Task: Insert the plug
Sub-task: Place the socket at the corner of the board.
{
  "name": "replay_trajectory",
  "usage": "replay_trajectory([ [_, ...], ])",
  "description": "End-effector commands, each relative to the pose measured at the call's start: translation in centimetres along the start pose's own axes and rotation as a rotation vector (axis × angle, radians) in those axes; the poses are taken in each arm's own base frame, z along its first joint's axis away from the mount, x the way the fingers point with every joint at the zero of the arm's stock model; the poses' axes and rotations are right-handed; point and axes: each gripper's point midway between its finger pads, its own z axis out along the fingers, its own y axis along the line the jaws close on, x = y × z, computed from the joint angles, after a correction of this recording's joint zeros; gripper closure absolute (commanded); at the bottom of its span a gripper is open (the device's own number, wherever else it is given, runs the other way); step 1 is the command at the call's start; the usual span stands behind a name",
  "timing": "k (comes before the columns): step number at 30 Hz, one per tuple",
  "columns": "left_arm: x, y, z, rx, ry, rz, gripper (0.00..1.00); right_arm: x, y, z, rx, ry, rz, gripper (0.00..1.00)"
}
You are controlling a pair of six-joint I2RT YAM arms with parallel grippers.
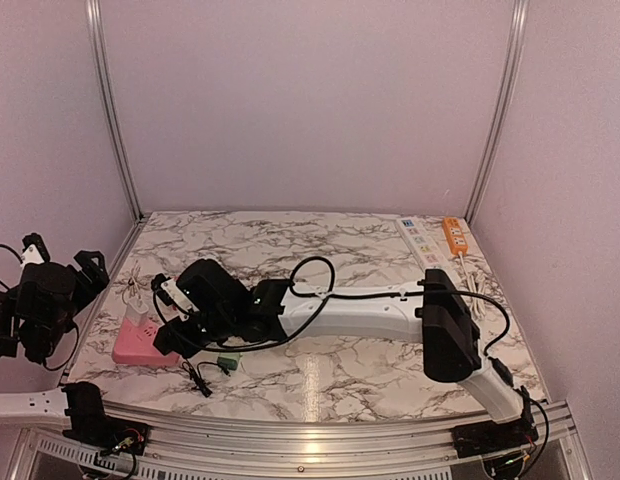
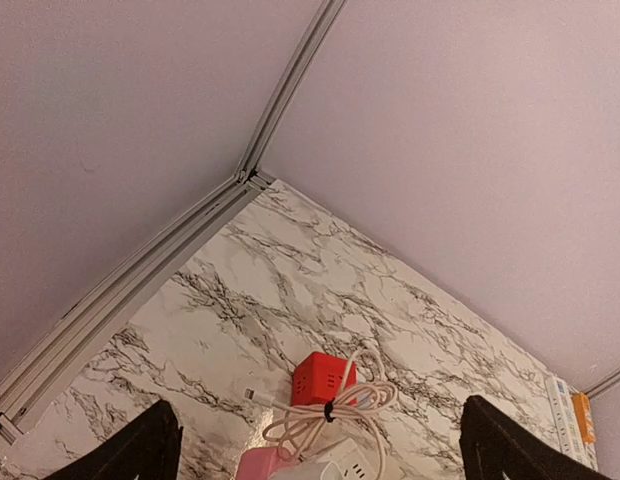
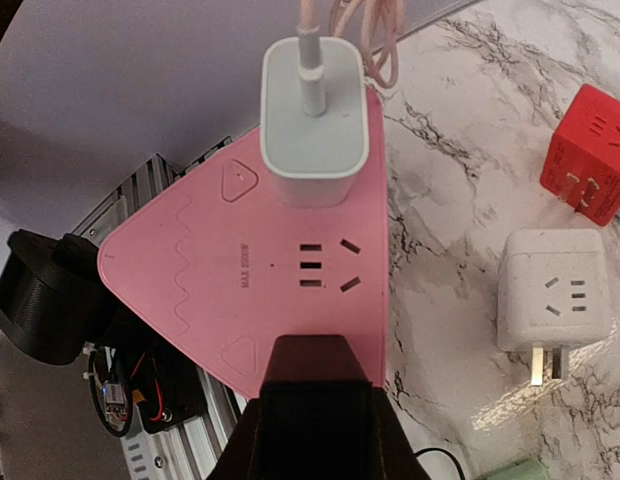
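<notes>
**Sitting in the pink strip: the white plug, with the right pincer nearly closed beside it**

Reaching across the marble table (image 1: pixel 320 240) to its left side, the right arm holds the right gripper (image 3: pixel 310 352) over the pink power strip (image 3: pixel 190 290). Its jaws are nearly closed, most likely stopped by something between them. Their tip lies over the strip's near edge, though the wrist view does not show whether it touches the plastic.

The white charger plug (image 3: pixel 313 120) stands on the strip's face at the far end, beyond the row of sockets. It looks seated, but its pins are hidden. A pale pink cable (image 2: pixel 330 415) runs from its top and lies coiled and tied just past the strip.

Beside the strip, on the marble, are a red cube adapter (image 3: pixel 588 160) and a white cube adapter (image 3: pixel 550 290) lying with its prongs showing.

The left gripper (image 1: pixel 90 268) hangs off the table's left edge, well apart from the strip. Its fingers (image 2: pixel 140 450) are spread wide and hold nothing.

A white socket bar (image 1: pixel 418 240) and an orange socket bar (image 1: pixel 455 235) lie side by side at the far right corner.
</notes>
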Motion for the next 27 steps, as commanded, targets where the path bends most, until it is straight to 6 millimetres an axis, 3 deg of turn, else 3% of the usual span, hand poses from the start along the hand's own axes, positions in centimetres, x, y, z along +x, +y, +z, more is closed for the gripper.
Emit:
replay_trajectory([
  [1, -1.1, 0.7, -0.3, -0.012, -0.032, -0.001, 0.01, -4.5, 5.3, -0.7, -0.151, -0.173, -0.069, 1.00],
  [4, -1.2, 0.7, -0.4, -0.011, -0.034, 0.002, 0.01, -4.4, 5.1, -0.5, -0.139, -0.182, -0.067, 1.00],
  [15, -1.1, 1.1, -0.5, -0.001, -0.028, -0.013, 0.01, -3.0, -0.2, 1.6, 0.062, -0.170, -0.023, 1.00],
  [27, 1.0, 0.8, 0.3, -0.020, 0.013, 0.005, 0.01, -1.4, -2.6, 3.8, 0.139, -0.164, -0.009, 1.00],
])
